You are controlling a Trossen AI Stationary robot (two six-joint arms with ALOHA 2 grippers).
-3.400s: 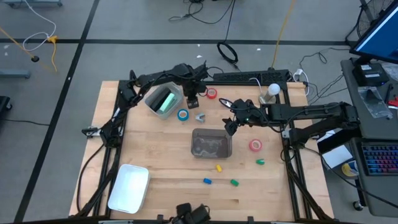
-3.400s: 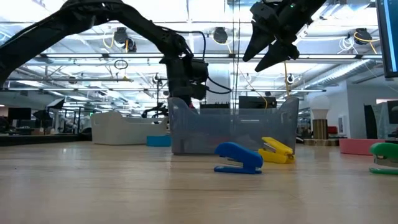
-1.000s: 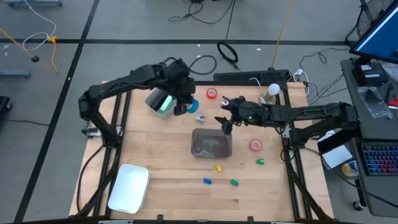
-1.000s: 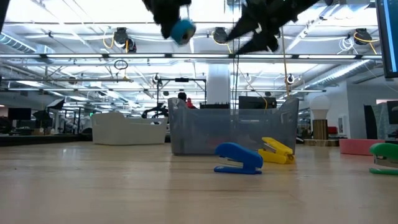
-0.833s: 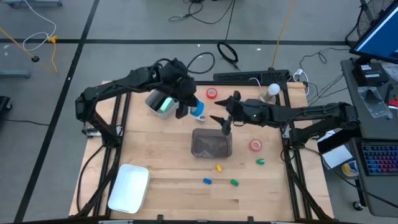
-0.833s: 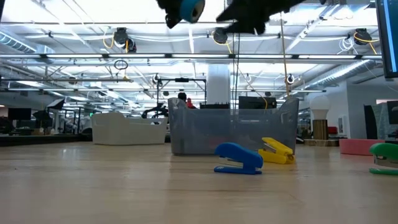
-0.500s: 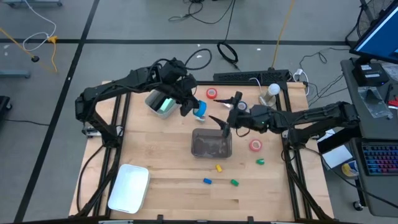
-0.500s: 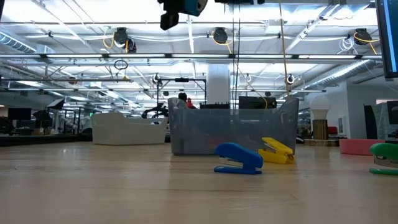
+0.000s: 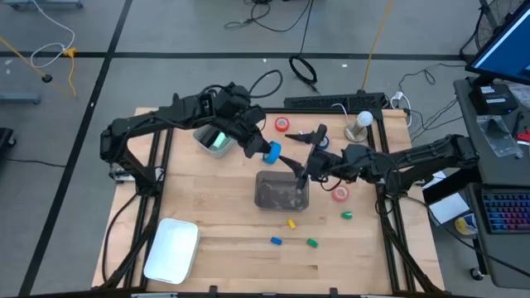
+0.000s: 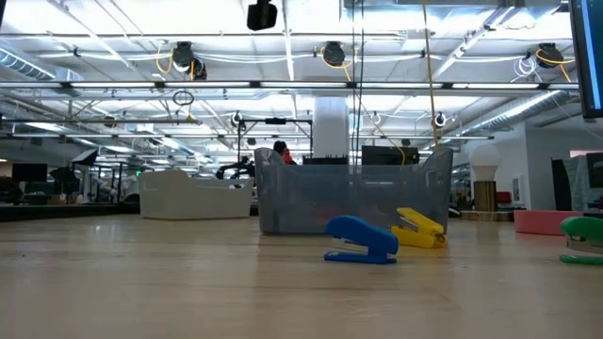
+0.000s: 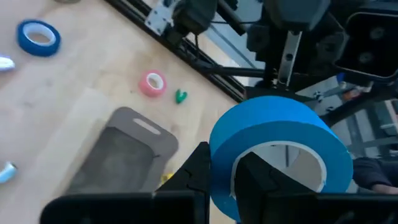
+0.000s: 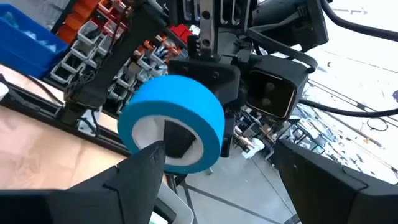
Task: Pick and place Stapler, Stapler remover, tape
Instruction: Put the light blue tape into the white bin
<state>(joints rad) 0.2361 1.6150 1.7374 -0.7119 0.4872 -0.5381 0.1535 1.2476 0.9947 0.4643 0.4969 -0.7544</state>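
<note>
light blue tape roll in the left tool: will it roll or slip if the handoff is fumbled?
Probably rolls: the light blue tape roll is a round ring with a hollow core. The left tool pinches only one wall, so it might pivot. It looks stiff, and the open right tool flanks it.

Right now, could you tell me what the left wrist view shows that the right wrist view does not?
Only the left wrist view shows the tabletop below: the grey bin, a dark blue tape roll, a pink tape roll and a small green item. Only the right wrist view shows the left arm's camera housing head-on. Both share the light blue tape roll, held in the shut left pincer.
</note>
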